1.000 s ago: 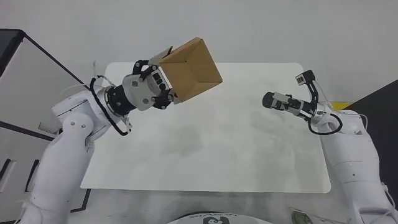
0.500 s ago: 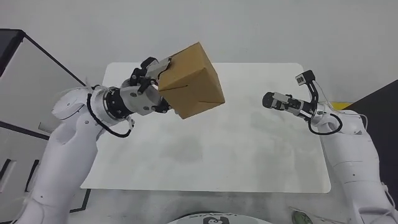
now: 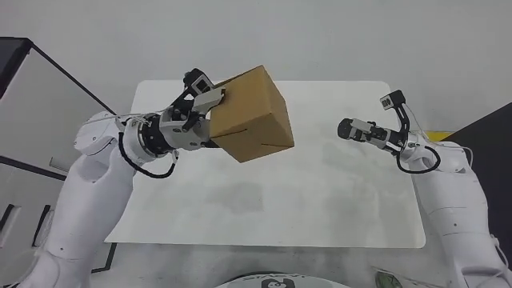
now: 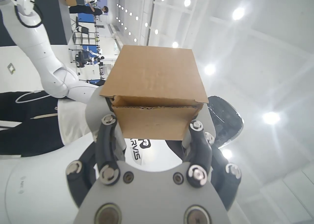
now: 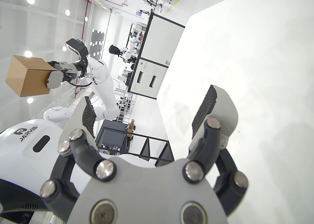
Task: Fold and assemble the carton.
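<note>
Most folding looks done: your left pincer (image 3: 212, 114) clamps the brown cardboard carton (image 3: 256, 110) by two opposite sides, seemingly unclosed; your right pincer (image 5: 149, 108) stands wide open.

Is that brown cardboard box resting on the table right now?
No, the left gripper holds the carton up in the air, well clear of the white table.

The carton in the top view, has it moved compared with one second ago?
Yes. The carton, held by the left hand, has turned and shifted slightly away from the table's far edge, toward the robot.
</note>
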{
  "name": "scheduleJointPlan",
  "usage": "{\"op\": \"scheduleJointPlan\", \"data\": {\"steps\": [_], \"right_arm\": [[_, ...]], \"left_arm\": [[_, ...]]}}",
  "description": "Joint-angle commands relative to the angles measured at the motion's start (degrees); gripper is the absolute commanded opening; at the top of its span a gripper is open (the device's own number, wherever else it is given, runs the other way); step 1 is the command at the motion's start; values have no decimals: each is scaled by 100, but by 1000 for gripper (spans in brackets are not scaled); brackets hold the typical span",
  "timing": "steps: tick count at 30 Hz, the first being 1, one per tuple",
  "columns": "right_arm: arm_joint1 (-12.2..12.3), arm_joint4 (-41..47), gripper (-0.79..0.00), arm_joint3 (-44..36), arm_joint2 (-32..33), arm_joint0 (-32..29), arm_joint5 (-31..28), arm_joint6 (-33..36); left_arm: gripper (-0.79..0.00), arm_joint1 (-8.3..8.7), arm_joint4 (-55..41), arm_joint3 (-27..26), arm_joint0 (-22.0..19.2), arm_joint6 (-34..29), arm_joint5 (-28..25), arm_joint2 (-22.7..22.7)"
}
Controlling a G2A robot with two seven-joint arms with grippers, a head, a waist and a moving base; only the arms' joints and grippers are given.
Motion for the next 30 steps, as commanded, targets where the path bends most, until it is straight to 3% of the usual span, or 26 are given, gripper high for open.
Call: {"op": "scheduleJointPlan", "data": {"steps": [1,10,20,23,30], "right_arm": [[0,0,0,0,0,0,0,0],[0,0,0,0,0,0,0,0],[0,0,0,0,0,0,0,0],[0,0,0,0,0,0,0,0],[0,0,0,0,0,0,0,0]], "left_arm": [[-785,-67,-662,302,-44,-567,-354,186],[-785,-258,-1107,1276,-574,-1949,-778,877],[-785,-281,-931,1360,-673,-1948,-867,946],[-785,-335,-1530,1293,-463,-1914,-923,1014],[-785,-476,-2102,1472,-512,-2233,-996,1269]]}}
